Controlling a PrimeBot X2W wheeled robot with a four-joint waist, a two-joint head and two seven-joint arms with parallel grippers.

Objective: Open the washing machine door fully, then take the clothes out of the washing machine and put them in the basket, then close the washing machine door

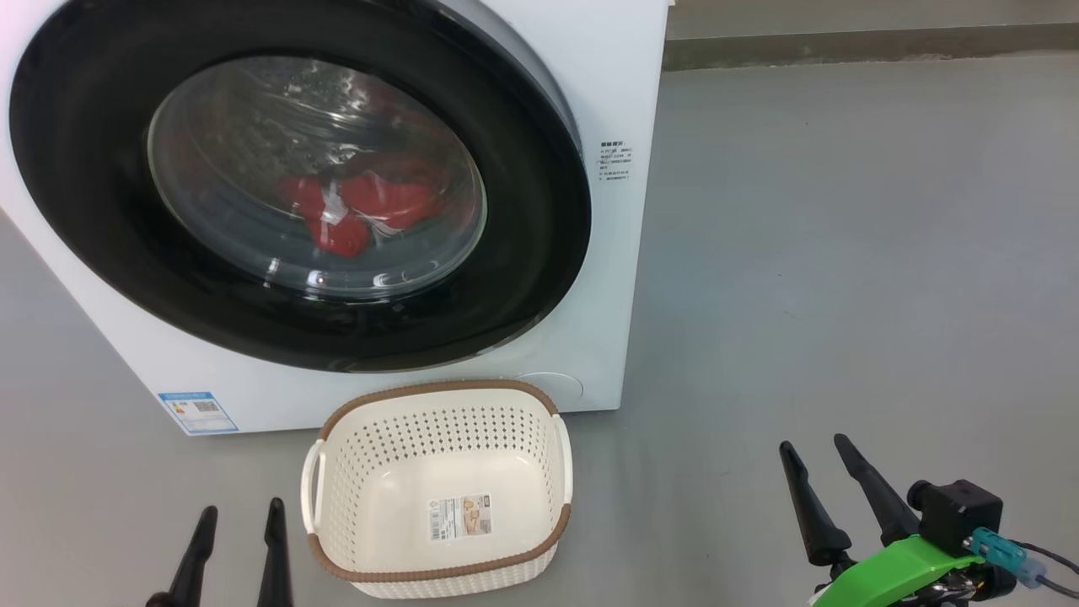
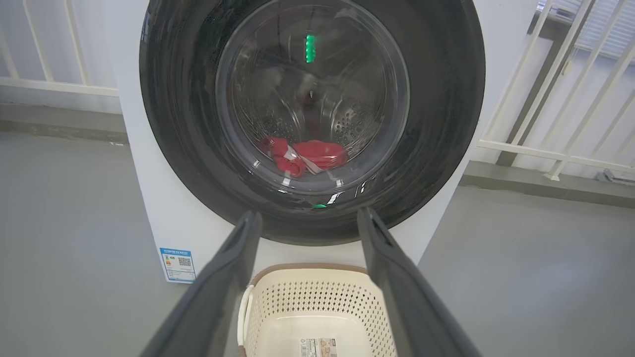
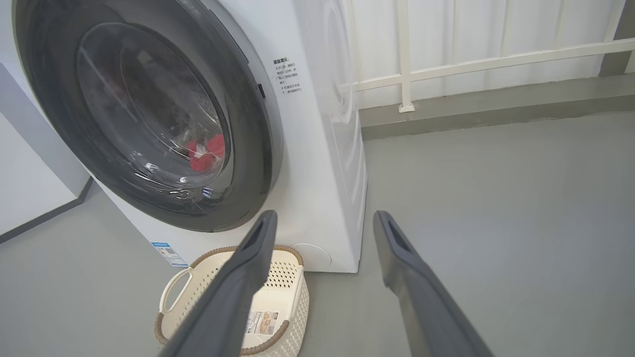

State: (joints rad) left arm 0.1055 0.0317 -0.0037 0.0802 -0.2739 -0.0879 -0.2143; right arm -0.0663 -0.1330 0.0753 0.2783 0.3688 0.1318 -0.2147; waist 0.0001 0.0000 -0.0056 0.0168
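Inside, clothes point(image 1: 362, 211) behind closed door point(image 1: 295, 160).

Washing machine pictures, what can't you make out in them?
- Washing machine door, head view: the top of its rim is cut off by the picture edge.
- Clothes, head view: red folds blurred by glare on its glass; their number is unclear.
- Basket label, head view: print too small to read.

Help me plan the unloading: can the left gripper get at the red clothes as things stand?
Probably not yet: the washing machine door looks shut, standing between the open left gripper and the clothes.
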